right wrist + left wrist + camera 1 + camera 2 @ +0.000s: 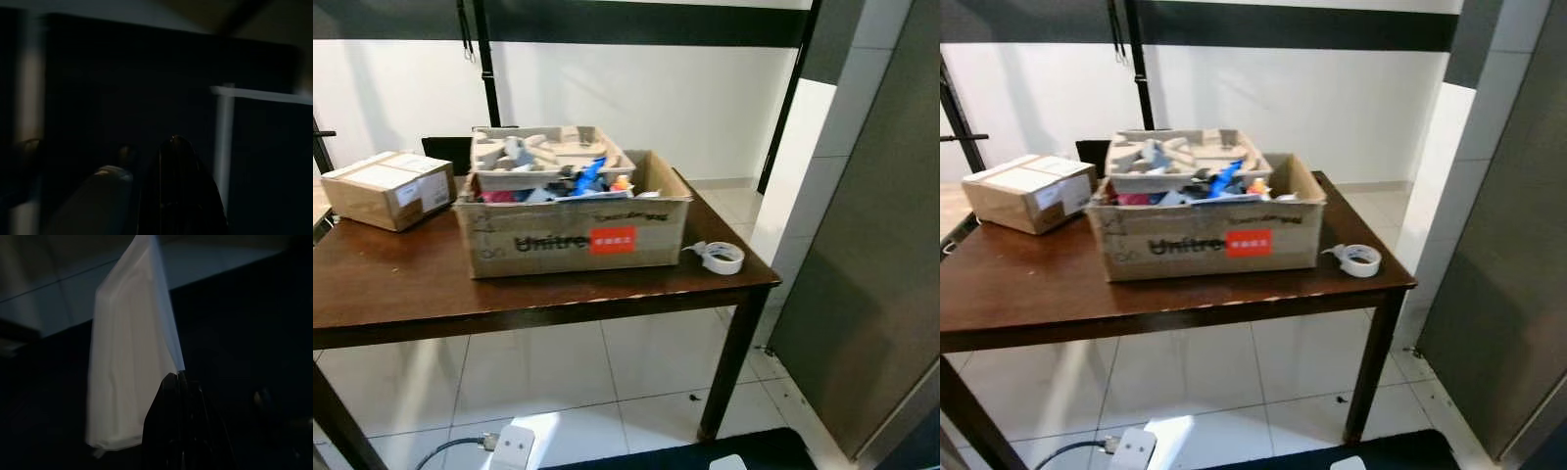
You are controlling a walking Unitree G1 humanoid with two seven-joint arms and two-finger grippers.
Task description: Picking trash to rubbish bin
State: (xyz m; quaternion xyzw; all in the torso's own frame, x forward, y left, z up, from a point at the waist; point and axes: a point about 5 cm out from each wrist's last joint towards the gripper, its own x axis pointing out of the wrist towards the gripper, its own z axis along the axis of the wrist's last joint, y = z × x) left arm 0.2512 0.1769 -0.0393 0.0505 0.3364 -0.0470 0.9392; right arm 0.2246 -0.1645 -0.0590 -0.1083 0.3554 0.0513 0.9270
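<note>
A large open cardboard box (576, 238) with a red label stands on the dark wooden table (401, 284). It is heaped with mixed trash, and a grey pulp tray (546, 154) lies on top. In the dim left wrist view my left gripper (178, 379) is shut on the edge of a thin white sheet of trash (127, 357), which hangs over dark floor. In the very dark right wrist view my right gripper (175, 143) has its fingers together and nothing in them.
A small sealed carton (389, 189) sits at the table's left. A roll of white tape (722, 257) lies near the right front corner. A white part of my left arm with a cable (513, 446) shows in front of the tiled floor. A dark mat (705, 452) and a grey wall panel (871, 255) are to the right.
</note>
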